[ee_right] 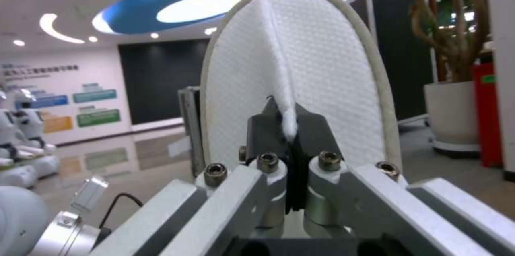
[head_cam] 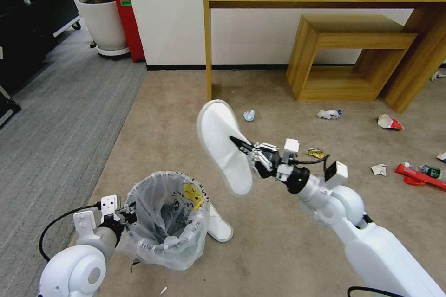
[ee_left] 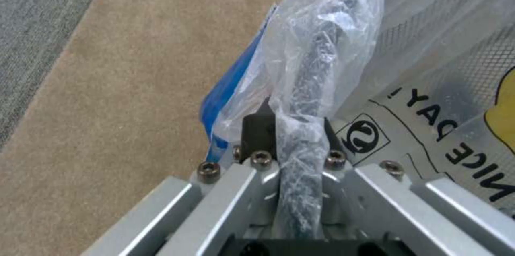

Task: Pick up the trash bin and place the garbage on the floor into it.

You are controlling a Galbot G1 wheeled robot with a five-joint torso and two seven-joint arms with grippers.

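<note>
Head view, near to far: left gripper [head_cam: 126,214] pinches the rim of one bin [head_cam: 168,218], presumably holding it steady as a target; one slipper [head_cam: 218,227] lies on the floor [head_cam: 278,250] touching the bin's right side. Right gripper [head_cam: 242,145], jaws pressed on a fold of a second slipper [head_cam: 224,148], holds it aloft beside and above the bin, seemingly for dropping in. Beyond, seven or so scraps of garbage [head_cam: 329,113] lie scattered; some too small to count surely.

Glossy white arms [head_cam: 371,236] (black cables trailing), silver screw-studded pincer [ee_right: 289,127] frames.
</note>
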